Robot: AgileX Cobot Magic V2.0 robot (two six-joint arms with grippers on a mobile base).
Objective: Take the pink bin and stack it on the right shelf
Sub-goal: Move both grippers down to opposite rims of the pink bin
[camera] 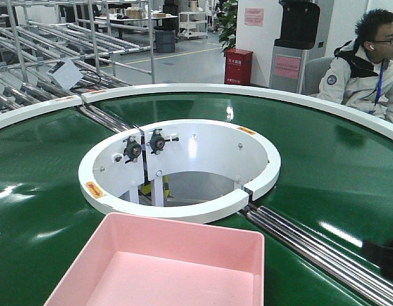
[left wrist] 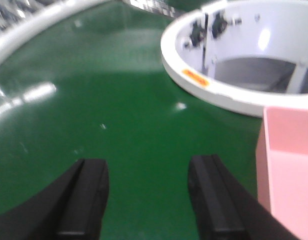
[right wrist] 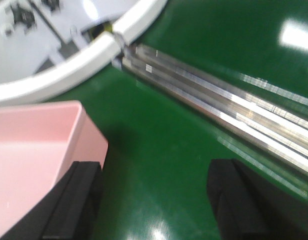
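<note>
a: item, pink bin (camera: 164, 268)?
b: on green conveyor belt (left wrist: 94, 100), between the two grippers; just right of left gripper (left wrist: 148, 200), its corner beside one finger of right gripper (right wrist: 154, 205), contact unclear
a: grippers?
b: both spread wide, nothing held, belt showing between the fingers

Bright, even overhead light; crisp front view, soft wrist views.

Ceiling lamps laid white glare streaks on the glossy green belt (camera: 324, 166) at nine and four o'clock of the front view, and a hot spot inside the white ring (camera: 184, 213) (nearly blown out). The pink bin (camera: 164, 268) was evenly lit and cast a soft shadow toward three o'clock in the right wrist view. Both wrist views were blurred, most on the steel rails (right wrist: 234, 115) and the left gripper (left wrist: 146, 200) at six o'clock.
</note>
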